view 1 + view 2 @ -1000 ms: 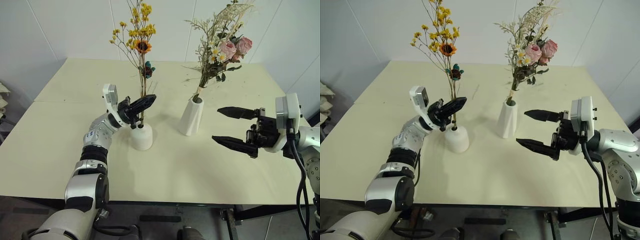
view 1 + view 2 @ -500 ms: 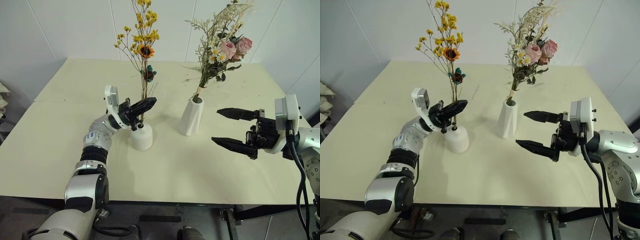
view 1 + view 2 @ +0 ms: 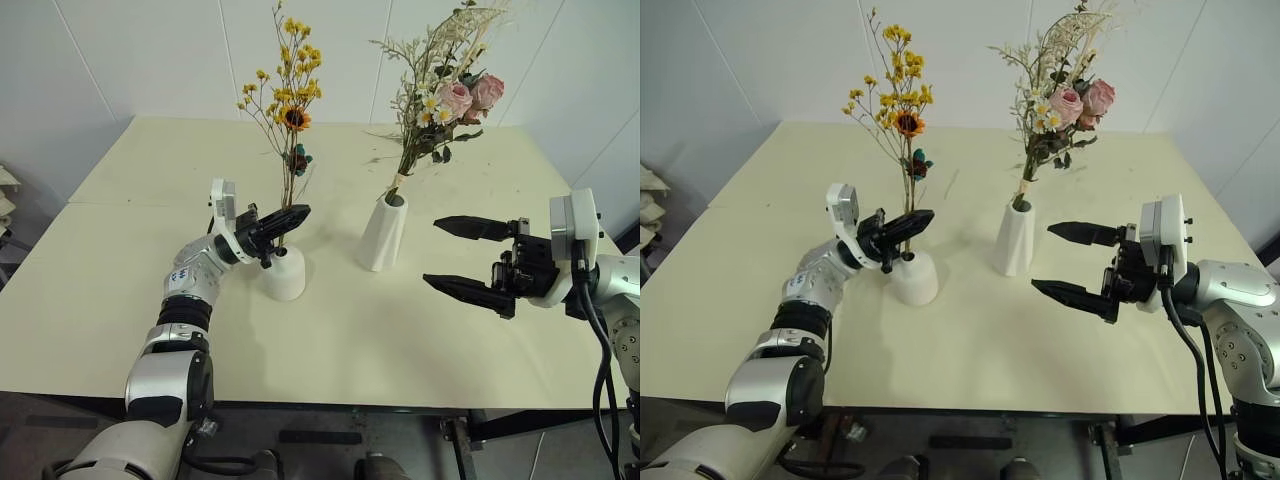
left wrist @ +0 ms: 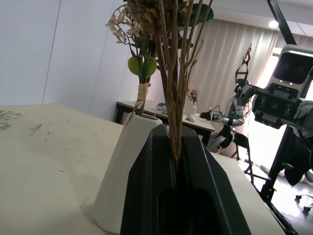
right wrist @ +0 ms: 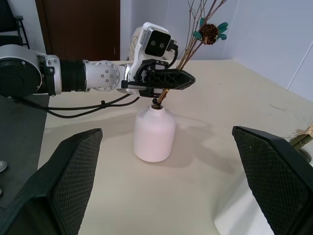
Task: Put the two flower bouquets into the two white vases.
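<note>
The small yellow-orange bouquet stands with its stems in the hole of the short rounded white vase. My left gripper is shut on those thin stems just above the vase's top. The larger bouquet of pink roses and daisies stands in the tall tapered white vase, leaning right. My right gripper hangs open to the right of the tall vase, holding nothing, its fingers spread wide and pointing toward the short vase.
Loose dried twig scraps lie on the cream table behind the vases. White walls close off the back and both far sides. The table's front edge runs just below my arms.
The small bouquet's flower heads have swung to the right and come lower, with the stems standing more upright in the short vase. My right gripper has stayed still.
</note>
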Robot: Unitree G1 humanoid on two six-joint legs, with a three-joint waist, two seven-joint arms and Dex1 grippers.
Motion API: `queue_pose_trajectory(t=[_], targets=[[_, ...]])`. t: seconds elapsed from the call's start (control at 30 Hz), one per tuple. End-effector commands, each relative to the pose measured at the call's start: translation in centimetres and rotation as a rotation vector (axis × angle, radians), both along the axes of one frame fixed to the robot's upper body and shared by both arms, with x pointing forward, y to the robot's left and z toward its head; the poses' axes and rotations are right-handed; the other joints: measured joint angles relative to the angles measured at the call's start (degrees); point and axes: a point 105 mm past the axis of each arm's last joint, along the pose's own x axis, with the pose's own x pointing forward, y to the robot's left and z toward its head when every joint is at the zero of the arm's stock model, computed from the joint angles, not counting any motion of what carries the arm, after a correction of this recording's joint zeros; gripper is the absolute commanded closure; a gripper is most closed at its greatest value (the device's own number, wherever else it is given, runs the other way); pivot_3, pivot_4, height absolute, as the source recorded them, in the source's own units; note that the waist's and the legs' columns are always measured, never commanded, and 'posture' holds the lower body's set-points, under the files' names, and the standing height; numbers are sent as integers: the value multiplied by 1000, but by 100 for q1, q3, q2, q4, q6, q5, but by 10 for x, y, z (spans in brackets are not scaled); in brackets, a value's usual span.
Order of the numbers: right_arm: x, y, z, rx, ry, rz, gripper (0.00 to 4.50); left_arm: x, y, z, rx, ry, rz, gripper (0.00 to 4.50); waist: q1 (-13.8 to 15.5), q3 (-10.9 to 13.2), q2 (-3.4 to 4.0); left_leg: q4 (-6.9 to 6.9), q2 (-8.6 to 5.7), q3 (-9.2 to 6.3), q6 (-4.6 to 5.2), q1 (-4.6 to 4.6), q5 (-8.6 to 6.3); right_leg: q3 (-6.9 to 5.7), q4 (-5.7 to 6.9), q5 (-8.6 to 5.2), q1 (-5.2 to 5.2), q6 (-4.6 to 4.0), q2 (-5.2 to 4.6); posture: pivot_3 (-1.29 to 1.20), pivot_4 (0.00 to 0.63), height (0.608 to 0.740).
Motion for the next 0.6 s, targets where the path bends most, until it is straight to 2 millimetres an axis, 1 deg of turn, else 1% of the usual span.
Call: queue_pose_trajectory(t=[0.03, 0.17, 0.33, 0.6], targets=[[-5, 2, 9, 12, -49, 17, 0, -2, 2, -1, 44, -30, 3, 4480, -1, 0, 0, 0, 0, 0, 0, 0, 0, 0, 0, 0, 0, 0, 0, 0, 150, 740], [-5, 2, 9, 12, -50, 19, 0, -2, 0, -4, 59, -31, 8, 4480, -2, 0, 0, 0, 0, 0, 0, 1, 0, 0, 0, 0, 0, 0, 0, 0, 150, 740], [-5, 3, 9, 10, -49, 21, 0, -2, -4, -5, 57, -31, -7, 4480, -1, 0, 0, 1, 0, 0, 0, 1, 0, 0, 1, 0, 1, 0, 0, 0, 150, 740], [-5, 3, 9, 12, -48, 15, 0, -3, -6, -12, 86, -3, -23, 4480, -1, 0, 0, 1, 0, 0, 0, 1, 0, 0, 2, 0, 1, 0, 0, 0, 150, 740]])
